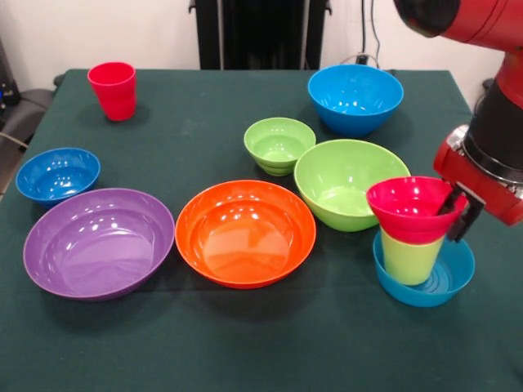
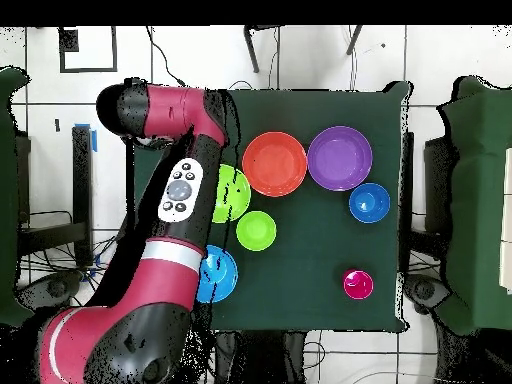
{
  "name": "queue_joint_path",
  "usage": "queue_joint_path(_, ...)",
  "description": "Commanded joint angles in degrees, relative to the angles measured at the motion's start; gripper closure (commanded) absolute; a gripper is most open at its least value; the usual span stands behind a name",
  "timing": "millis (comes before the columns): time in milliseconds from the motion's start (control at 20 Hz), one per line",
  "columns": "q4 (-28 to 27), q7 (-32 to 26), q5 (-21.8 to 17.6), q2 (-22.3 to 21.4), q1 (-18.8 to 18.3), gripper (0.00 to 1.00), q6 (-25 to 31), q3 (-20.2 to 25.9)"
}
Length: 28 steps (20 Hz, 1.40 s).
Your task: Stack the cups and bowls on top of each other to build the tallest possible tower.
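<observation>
From my overhead camera the arm [image 2: 165, 240] covers the whole stack, so I cannot see the gripper or anything at its fingers there; it also hides part of the large lime-green bowl [image 2: 236, 194] and about half of the big blue bowl [image 2: 222, 275]. In the front view the gripper [image 1: 459, 208] shows, with its black fingers [image 1: 466, 219] at the red bowl's [image 1: 409, 208] rim; I cannot tell whether they pinch the rim. That red bowl hides the top of the lime-green tumbler [image 1: 409, 257] below the fingers. The arm [image 1: 490, 106] runs off the frame's top and right edges.
</observation>
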Motion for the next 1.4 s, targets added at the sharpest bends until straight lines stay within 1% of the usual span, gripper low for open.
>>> queue_joint_path(50, 1.8, -2.3, -0.1, 1.3, -2.3, 0.0, 5.1, 10.2)
queue_joint_path(100, 1.7, -2.4, 0.3, 1.2, -2.5, 0.0, 4.8, 10.7)
queue_joint_path(250, 1.1, -0.2, 1.2, 1.1, -2.8, 0.0, 6.1, 11.5)
queue_joint_path(300, 0.8, -0.7, 0.9, 0.3, -3.0, 0.0, 8.7, 11.5)
queue_joint_path(400, 1.6, -0.7, -0.2, -1.4, -2.8, 0.0, 10.7, 10.2)
queue_joint_path(600, 2.4, -2.0, -2.3, -3.7, -2.5, 0.0, 13.7, 8.3)
queue_joint_path(700, 3.1, -2.8, -2.5, -4.9, -2.6, 0.0, 14.5, 8.3)
queue_joint_path(800, 4.1, -3.6, -2.5, -5.7, -2.8, 0.0, 14.4, 8.8)
queue_joint_path(950, 4.1, -4.5, -2.6, -6.4, -3.2, 0.0, 15.1, 9.3)
queue_joint_path(1050, 4.1, -5.3, -2.5, -6.6, -3.5, 0.0, 14.6, 10.1)
queue_joint_path(1200, 5.2, -6.8, -2.3, -6.9, -3.7, 0.0, 12.2, 11.7)
queue_joint_path(1400, 5.2, -7.6, -2.5, -6.2, -4.2, 0.0, 10.0, 13.1)
